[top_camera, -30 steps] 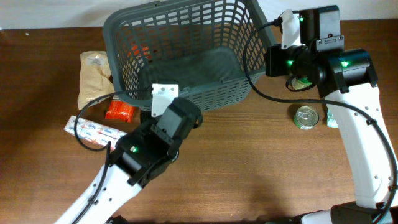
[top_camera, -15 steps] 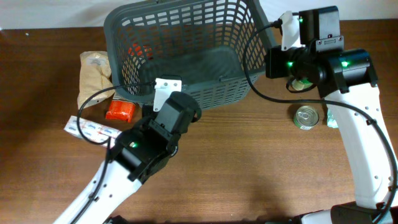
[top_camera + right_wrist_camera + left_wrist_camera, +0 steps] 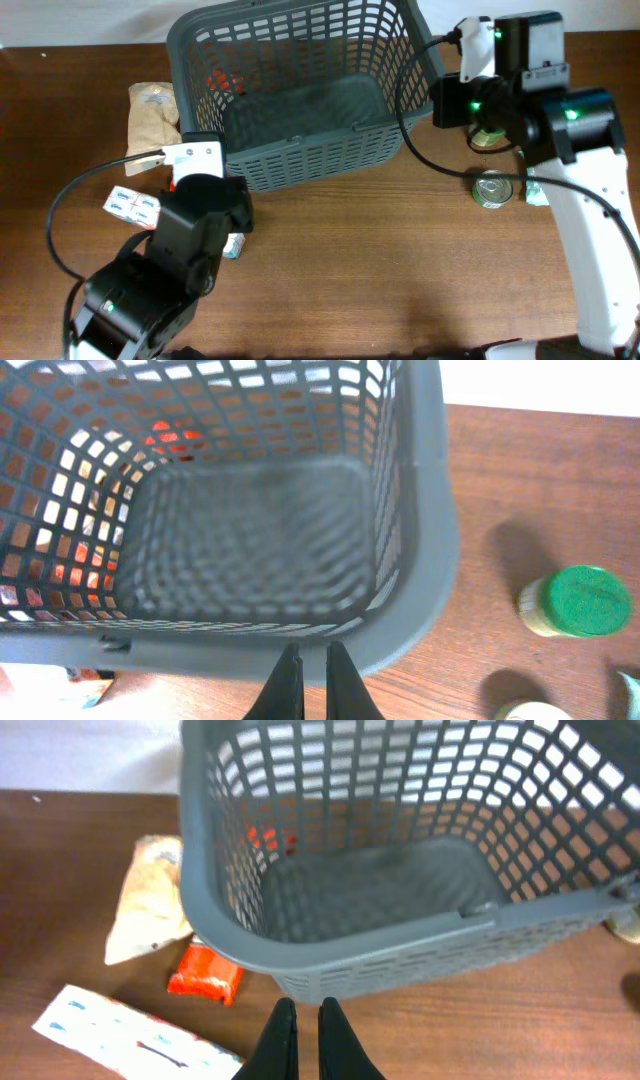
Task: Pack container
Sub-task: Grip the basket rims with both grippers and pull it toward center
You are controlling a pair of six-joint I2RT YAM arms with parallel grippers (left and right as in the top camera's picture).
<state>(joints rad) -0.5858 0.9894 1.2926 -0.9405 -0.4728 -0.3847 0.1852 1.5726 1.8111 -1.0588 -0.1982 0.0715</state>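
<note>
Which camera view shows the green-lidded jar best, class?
Right wrist: the green-lidded jar stands whole, beside the container. Overhead, the right arm hides most of it; the left wrist view gives no clear sight of it.

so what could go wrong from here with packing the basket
1. The right arm's black cable loops across the basket's right corner, so it might snag the rim on a reach inside.
2. The orange packet lies close beside the basket's near corner; the left gripper, shut now, may nudge the basket going for it.
3. The tin can and green-lidded jar stand upright and could topple and roll if clipped.
</note>
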